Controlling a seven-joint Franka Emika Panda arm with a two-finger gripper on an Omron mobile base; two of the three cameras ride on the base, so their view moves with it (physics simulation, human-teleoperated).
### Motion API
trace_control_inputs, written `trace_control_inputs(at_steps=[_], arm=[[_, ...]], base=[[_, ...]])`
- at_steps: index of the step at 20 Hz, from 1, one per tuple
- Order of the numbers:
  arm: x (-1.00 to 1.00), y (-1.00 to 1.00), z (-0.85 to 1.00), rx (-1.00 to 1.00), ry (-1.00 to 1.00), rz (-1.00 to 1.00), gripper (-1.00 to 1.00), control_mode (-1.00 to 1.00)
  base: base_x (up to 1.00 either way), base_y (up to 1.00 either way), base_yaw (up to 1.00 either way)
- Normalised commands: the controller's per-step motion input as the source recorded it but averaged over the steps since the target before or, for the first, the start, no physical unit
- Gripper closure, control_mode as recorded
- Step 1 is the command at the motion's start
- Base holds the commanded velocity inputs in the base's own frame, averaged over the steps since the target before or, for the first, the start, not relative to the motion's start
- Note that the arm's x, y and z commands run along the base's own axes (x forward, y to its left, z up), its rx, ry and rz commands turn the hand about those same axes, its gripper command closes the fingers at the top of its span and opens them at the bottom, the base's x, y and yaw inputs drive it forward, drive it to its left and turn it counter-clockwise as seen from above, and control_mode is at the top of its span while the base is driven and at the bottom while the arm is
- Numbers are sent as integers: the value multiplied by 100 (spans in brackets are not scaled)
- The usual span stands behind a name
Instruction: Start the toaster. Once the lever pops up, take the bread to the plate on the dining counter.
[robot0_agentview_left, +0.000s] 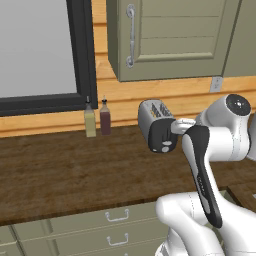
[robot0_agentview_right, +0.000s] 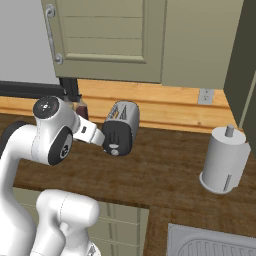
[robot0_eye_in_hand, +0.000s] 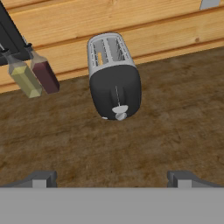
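The silver-grey toaster (robot0_agentview_left: 155, 120) (robot0_agentview_right: 121, 127) (robot0_eye_in_hand: 113, 78) stands on the wood-topped counter (robot0_agentview_left: 60, 170) by the back wall, its black end panel facing me. On that panel a pale lever tab sits at the low end of its slot, just above the round knob. A thin tan edge of the bread (robot0_eye_in_hand: 100, 58) shows in one top slot. My gripper (robot0_eye_in_hand: 113, 179) is open, fingers wide apart with nothing between them, and hangs above the counter a short way in front of the panel. The plate and the dining counter are out of view.
Two bottles, one yellowish (robot0_agentview_left: 90, 120) (robot0_eye_in_hand: 24, 78) and one dark red (robot0_agentview_left: 105, 119) (robot0_eye_in_hand: 43, 74), stand left of the toaster. A paper towel roll (robot0_agentview_right: 223, 160) stands to the right, with a sink (robot0_agentview_right: 210, 245) nearer. A wall cabinet (robot0_agentview_left: 170, 35) hangs overhead.
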Motion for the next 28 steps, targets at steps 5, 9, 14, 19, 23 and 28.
trace_control_inputs(at_steps=[5,9,14,19,23,28], arm=[[0,0,0,0,0,0,-100,-100],[0,0,0,0,0,0,-100,-100],[0,0,0,0,0,0,-100,-100],[0,0,0,0,0,0,-100,-100],[0,0,0,0,0,0,-100,-100],[0,0,0,0,0,0,-100,-100]], base=[[0,0,0],[0,0,0],[0,0,0],[0,0,0],[0,0,0],[0,0,0]])
